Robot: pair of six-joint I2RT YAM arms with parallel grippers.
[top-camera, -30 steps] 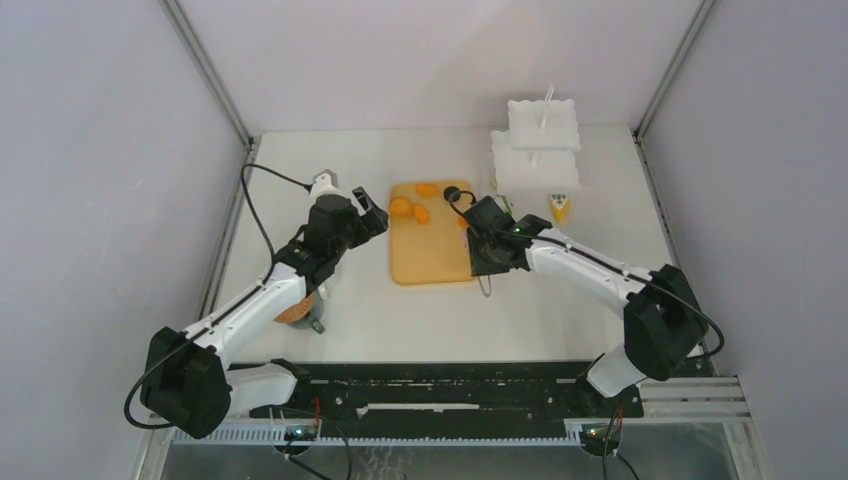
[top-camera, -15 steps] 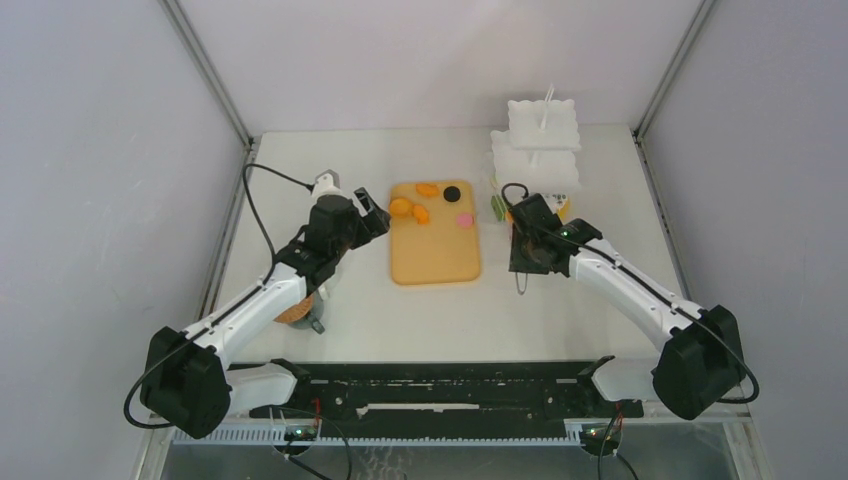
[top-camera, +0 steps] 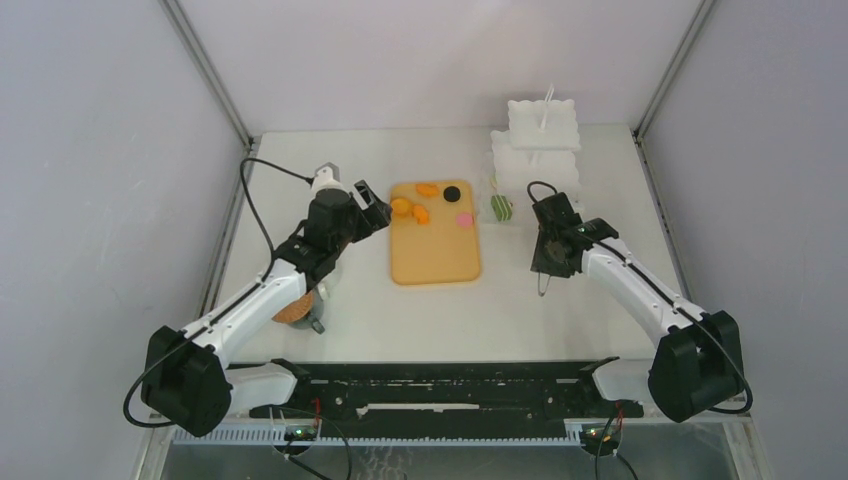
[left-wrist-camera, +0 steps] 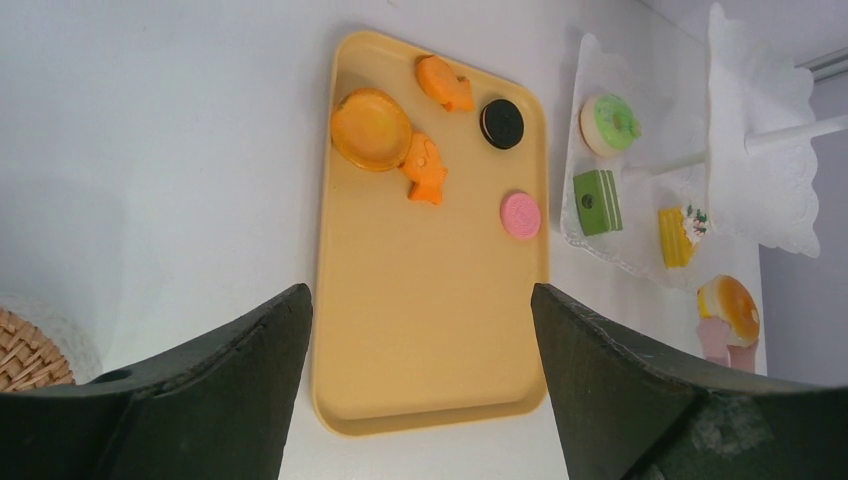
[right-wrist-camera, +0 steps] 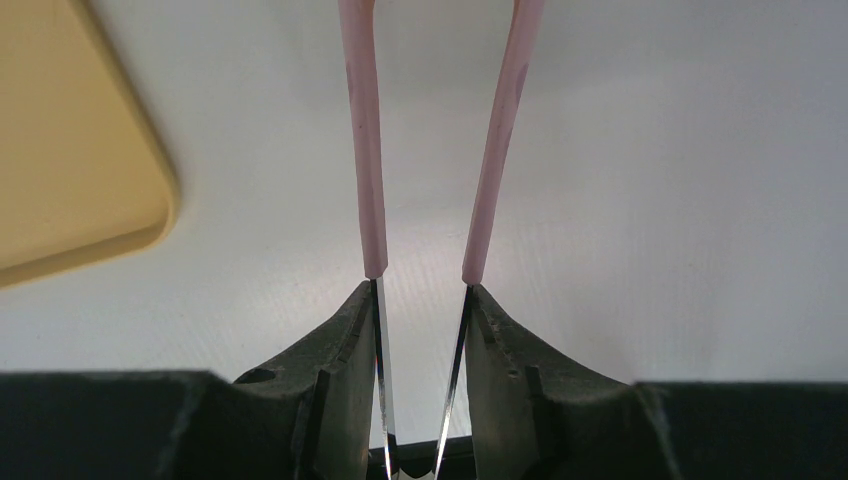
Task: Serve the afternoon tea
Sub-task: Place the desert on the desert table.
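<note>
Orange, black and pink are the colours not yet served: a round orange tart (left-wrist-camera: 371, 128), two smaller orange pieces (left-wrist-camera: 445, 82), a black round (left-wrist-camera: 501, 123) and a pink round (left-wrist-camera: 520, 214) lie at the far end of the tan tray (left-wrist-camera: 430, 340). Just beside the tray, the lower tier of the white tiered stand (left-wrist-camera: 760, 90) holds a green donut (left-wrist-camera: 610, 117), a green block (left-wrist-camera: 598, 201) and a yellow wedge (left-wrist-camera: 678, 232). By my reckoning, about a third of the plating is done.

An orange-topped pastry (left-wrist-camera: 730, 300) sits near the stand's edge, touching what look like pink tong tips (whether it is pinched I cannot tell). The right gripper (right-wrist-camera: 420, 300) is clamped on the pink tongs (right-wrist-camera: 365, 150), its fingers pressing the metal handle. The left gripper (left-wrist-camera: 418, 300) hovers over the tray, spread wide and empty.

A woven wicker piece (top-camera: 292, 310) shows under the left arm on the table (top-camera: 420, 310). The mugs I cannot make out. No writing or labels are legible.
</note>
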